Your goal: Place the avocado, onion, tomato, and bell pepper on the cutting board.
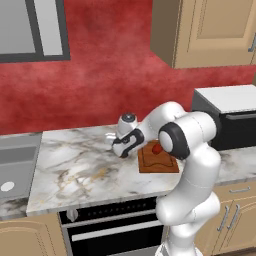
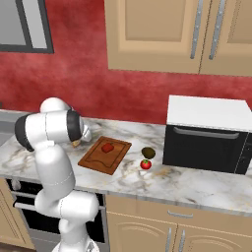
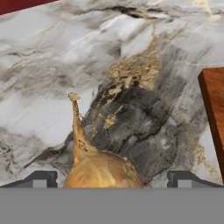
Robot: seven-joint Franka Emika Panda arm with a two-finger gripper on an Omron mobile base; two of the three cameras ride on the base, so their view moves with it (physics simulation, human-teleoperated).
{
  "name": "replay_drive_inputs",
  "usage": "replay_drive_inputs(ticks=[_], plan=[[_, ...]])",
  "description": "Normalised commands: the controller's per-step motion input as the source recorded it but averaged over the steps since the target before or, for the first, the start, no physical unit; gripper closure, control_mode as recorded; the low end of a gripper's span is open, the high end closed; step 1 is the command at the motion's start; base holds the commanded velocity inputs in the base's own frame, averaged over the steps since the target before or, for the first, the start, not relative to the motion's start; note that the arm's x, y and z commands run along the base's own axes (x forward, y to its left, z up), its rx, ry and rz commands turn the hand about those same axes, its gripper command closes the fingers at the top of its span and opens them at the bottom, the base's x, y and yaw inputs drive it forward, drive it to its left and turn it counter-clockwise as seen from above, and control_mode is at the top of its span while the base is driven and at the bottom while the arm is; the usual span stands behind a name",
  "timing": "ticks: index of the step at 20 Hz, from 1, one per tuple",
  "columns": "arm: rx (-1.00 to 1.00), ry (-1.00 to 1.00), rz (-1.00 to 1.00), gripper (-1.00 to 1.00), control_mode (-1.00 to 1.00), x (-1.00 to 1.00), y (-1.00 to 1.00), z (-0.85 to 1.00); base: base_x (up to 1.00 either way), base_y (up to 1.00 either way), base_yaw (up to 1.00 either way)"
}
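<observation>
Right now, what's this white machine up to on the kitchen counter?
The robot arm is gathering vegetables onto the cutting board. The bell pepper already lies on the board. The avocado and tomato sit on the counter between the board and the microwave. In the hand view the open gripper is lowered over the onion, its fingertips on either side of it, not yet closed.

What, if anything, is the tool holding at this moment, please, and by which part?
Nothing is held yet. The tool stands wide open with the onion between its fingertips, each tip clear of the bulb's sides, on the marble counter.
</observation>
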Motion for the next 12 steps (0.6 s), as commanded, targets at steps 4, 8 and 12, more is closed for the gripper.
replay_drive_inputs(ticks=[4, 8, 12], plan=[[0.0, 0.0, 0.0, -1.0, -1.0, -0.01, 0.02, -0.16, 0.0, 0.0, 0.0], [0.0, 0.01, 0.0, 1.0, -1.0, 0.0, 0.06, -0.13, 0.0, 0.0, 0.0], [0.0, 0.01, 0.0, 1.0, -1.0, 0.0, 0.04, -0.02, 0.0, 0.0, 0.0]])
